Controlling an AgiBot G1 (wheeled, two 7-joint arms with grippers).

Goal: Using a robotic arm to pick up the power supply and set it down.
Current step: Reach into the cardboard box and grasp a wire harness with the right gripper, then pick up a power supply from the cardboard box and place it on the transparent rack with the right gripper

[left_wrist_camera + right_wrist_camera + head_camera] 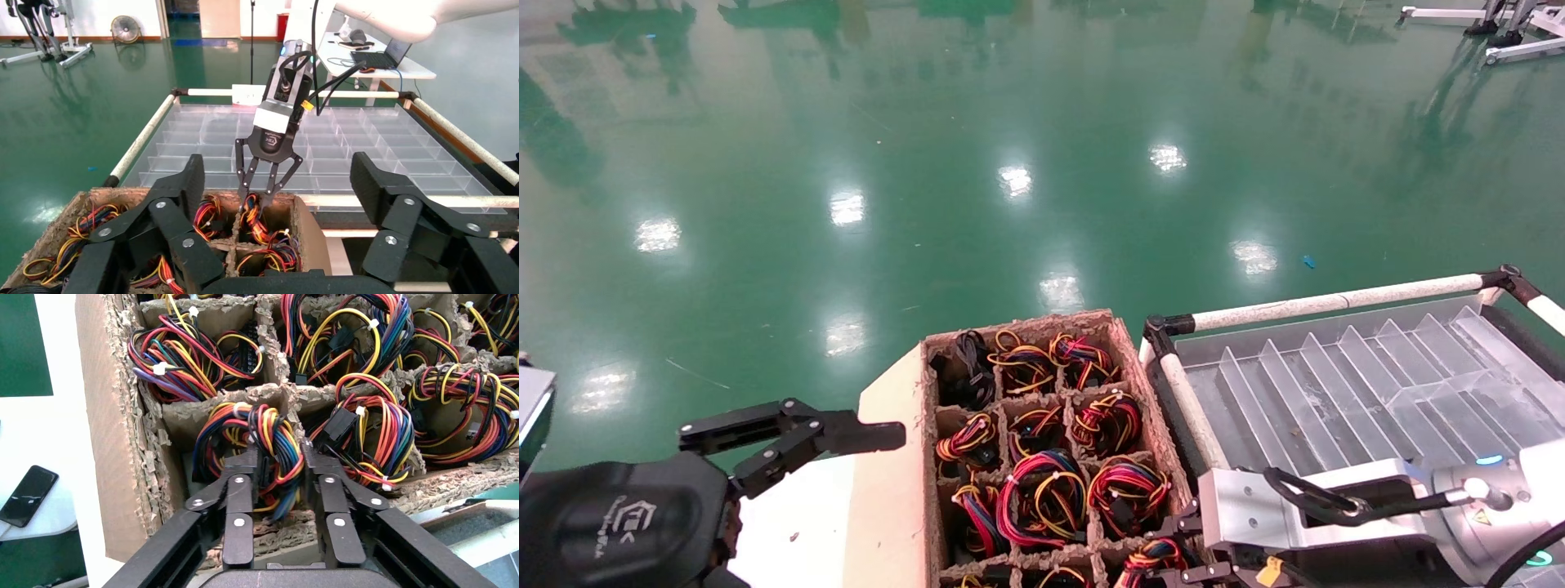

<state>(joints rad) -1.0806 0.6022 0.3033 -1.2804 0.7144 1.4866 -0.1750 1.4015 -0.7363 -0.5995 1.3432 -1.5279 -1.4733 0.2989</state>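
Black linkage fingers [238, 505] of the right gripper [278, 478] sit nearest in its wrist view, narrowed around a looped bundle of red, yellow, orange and blue wires [257, 447] in one cell of the cardboard crate [116, 447]. They touch the loop on both sides. This is a loose wire harness, not a power supply with a metal box.

I judge the task is at the grasp — the bundle is still low in its cell, so lifting and setting down are left.

Farther off, the left gripper [789, 441] hangs beside the crate with fingers spread wide, holding nothing. Beyond the crate lies the clear divided tray [1336, 384] — probably the place for setting down.
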